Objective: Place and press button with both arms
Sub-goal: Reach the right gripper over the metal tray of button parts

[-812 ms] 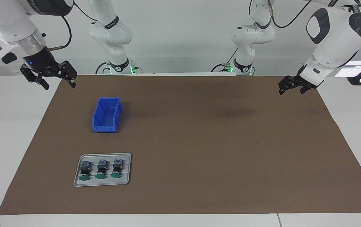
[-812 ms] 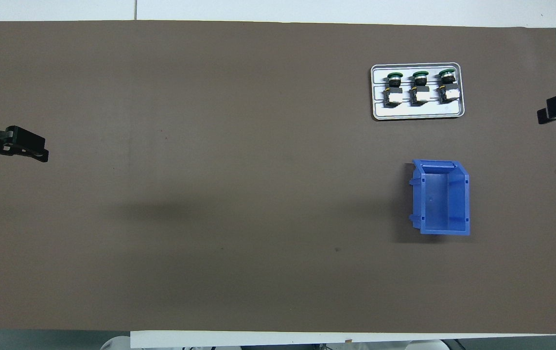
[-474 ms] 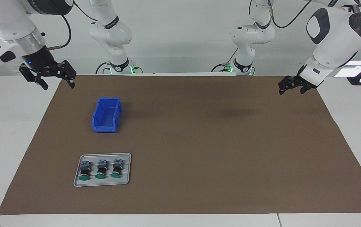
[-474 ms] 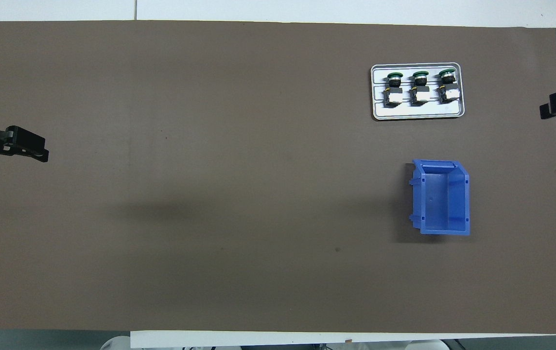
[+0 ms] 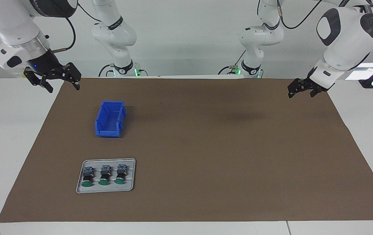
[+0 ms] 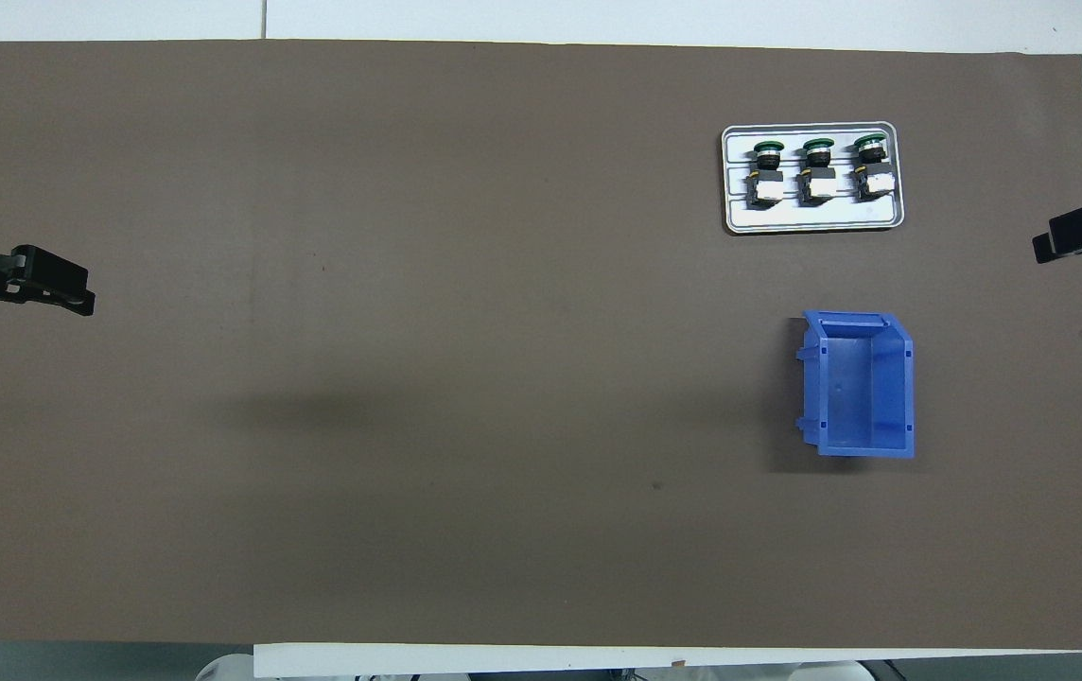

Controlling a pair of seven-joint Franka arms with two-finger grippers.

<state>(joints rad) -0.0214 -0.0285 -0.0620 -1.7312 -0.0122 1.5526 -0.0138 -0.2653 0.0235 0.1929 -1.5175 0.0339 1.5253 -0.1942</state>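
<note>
Three green-capped buttons [image 5: 103,175] [image 6: 817,170] lie side by side in a small grey tray [image 5: 106,190] [image 6: 811,222] toward the right arm's end of the table, with nothing touching them. My right gripper [image 5: 63,88] hangs open and empty over the edge of the brown mat at that end, well apart from the tray. The left gripper [image 5: 300,94] hangs open and empty over the mat's edge at the left arm's end, where that arm waits.
An empty blue bin [image 5: 108,132] [image 6: 905,397] stands on the brown mat [image 5: 206,147], nearer to the robots than the tray. White tabletop borders the mat on both ends.
My right gripper has shifted a little inward over the mat's edge. The left arm, the buttons, the tray and the bin have not moved.
</note>
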